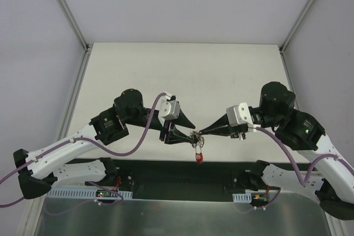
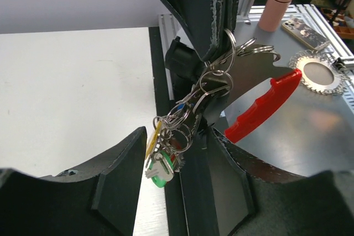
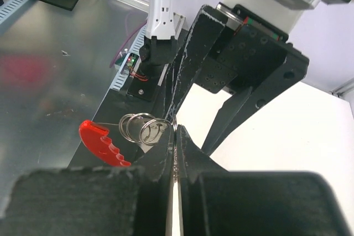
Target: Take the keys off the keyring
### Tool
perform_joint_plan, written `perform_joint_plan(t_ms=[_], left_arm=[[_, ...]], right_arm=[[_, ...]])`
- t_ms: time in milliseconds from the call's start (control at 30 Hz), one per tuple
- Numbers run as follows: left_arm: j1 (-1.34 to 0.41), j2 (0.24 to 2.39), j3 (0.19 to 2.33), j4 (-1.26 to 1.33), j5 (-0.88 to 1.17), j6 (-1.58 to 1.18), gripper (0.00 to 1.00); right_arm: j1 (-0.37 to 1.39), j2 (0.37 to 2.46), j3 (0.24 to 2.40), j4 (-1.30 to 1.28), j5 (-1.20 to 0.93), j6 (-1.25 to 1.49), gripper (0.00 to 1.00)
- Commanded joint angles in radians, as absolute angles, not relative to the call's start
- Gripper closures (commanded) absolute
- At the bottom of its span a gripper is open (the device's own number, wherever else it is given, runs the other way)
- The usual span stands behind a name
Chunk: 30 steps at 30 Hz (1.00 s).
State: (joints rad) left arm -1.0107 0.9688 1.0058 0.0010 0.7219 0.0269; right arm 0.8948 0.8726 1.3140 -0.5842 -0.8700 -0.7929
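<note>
Right tool (image 1: 199,132) clamps the keyring (image 2: 215,78); left tool (image 1: 192,131), jaws parted at its nine o'clock, should nip one of the keys (image 2: 159,164) squarely.

Both arms reach inward, tips nearly meeting. Left gripper (image 1: 191,131), from 9 o'clock, has jaws apart; right gripper (image 1: 201,132), from 3 o'clock, is pinched closed.
</note>
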Motion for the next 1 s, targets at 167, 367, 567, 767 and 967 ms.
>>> perform_joint_plan(t_ms=[167, 367, 567, 767, 967], left_arm=[[-1.031, 0.953, 1.025, 0.123, 0.811, -0.055, 0.53], [-1.034, 0.950, 1.022, 0.159, 0.841, -0.087, 0.55], [-1.042, 0.953, 1.022, 0.167, 0.854, -0.089, 0.60], [-1.046, 0.957, 1.023, 0.169, 0.851, -0.089, 0.61], [-1.054, 0.965, 1.035, 0.169, 0.845, -0.094, 0.70]], right_arm=[[0.894, 0.844, 1.301, -0.479, -0.965, -0.790, 0.99], [0.893, 0.841, 1.299, -0.476, -0.973, -0.792, 0.99], [0.887, 0.842, 1.298, -0.469, -0.973, -0.793, 0.99], [0.884, 0.841, 1.299, -0.457, -0.962, -0.790, 0.99], [0.879, 0.847, 1.298, -0.456, -0.957, -0.785, 0.99]])
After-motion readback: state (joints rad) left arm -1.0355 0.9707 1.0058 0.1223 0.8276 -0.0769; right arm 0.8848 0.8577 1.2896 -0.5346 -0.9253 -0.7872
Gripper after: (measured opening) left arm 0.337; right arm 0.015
